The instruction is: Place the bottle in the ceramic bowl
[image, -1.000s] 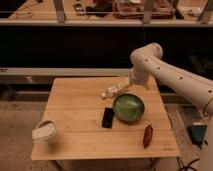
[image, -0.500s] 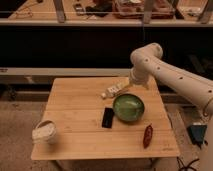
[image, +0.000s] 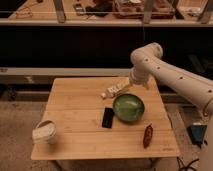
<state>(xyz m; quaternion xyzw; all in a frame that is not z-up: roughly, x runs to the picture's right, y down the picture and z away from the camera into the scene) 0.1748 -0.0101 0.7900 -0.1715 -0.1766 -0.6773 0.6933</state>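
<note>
Camera view: pincer (image: 125, 85) high above table, bottle (image: 113, 91) between ceramic bowl (image: 129, 109) and far table (image: 70, 102) edge.

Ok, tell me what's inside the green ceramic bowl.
Only its glossy green inside shows; nothing lies in the ceramic bowl. Its near wall hides a sliver of the bottom. The bottle is outside, just behind its rim, well below the gripper.

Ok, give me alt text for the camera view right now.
The robot's pincer is raised high, with the tilted whitish bottle just behind the green ceramic bowl on a wooden table. A black phone, red pepper-shaped object and whitish cup share it.
</note>
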